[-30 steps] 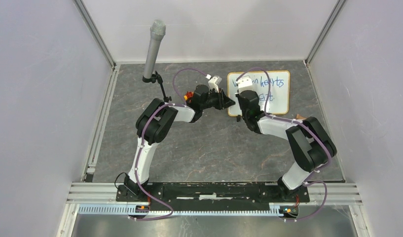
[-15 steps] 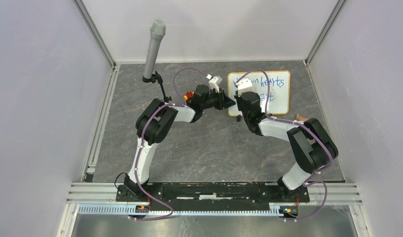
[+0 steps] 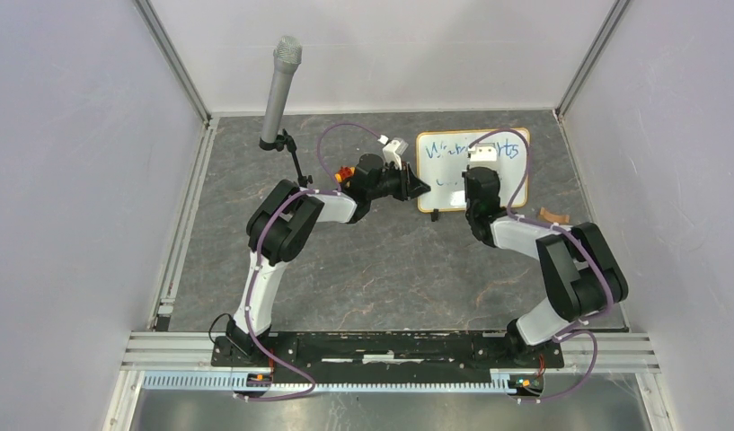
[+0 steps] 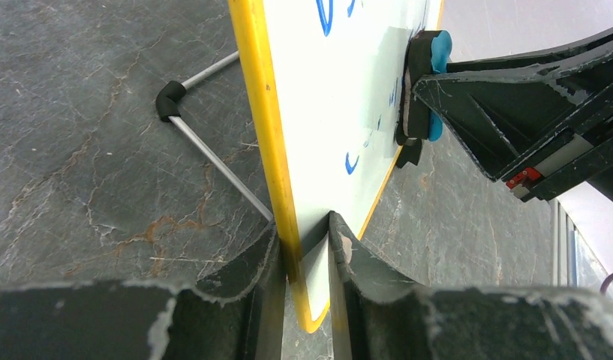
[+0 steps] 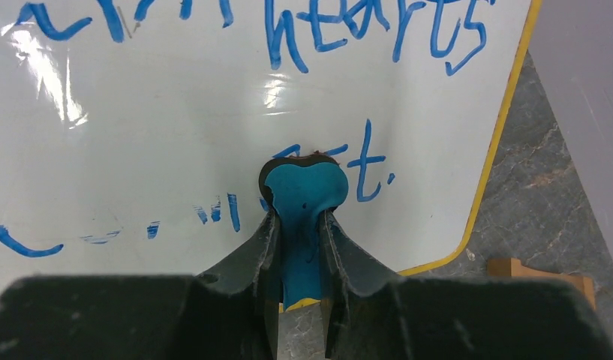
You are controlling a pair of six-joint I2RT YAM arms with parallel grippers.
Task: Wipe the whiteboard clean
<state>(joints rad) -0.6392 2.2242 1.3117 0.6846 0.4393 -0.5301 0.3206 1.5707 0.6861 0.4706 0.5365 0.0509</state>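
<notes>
The board (image 3: pixel 444 175) is a small white rectangle with a thin yellow frame (image 4: pixel 262 112) and round corners. It sits on the far right part of the table, well back from the near edge. It stands up on thin metal legs with little black feet (image 4: pixel 168 101) and leans back a bit, so its face shows from above. Blue writing runs along the top (image 5: pixel 356 30), and the last word looks like "hearts". The lower line is mostly gone. Only small blue bits (image 5: pixel 213 214), a curved stroke at the left (image 5: pixel 25 244) and a "t" with a dot (image 5: pixel 367 161) are there. A blue eraser (image 5: pixel 303 191) presses flat on this line.
</notes>
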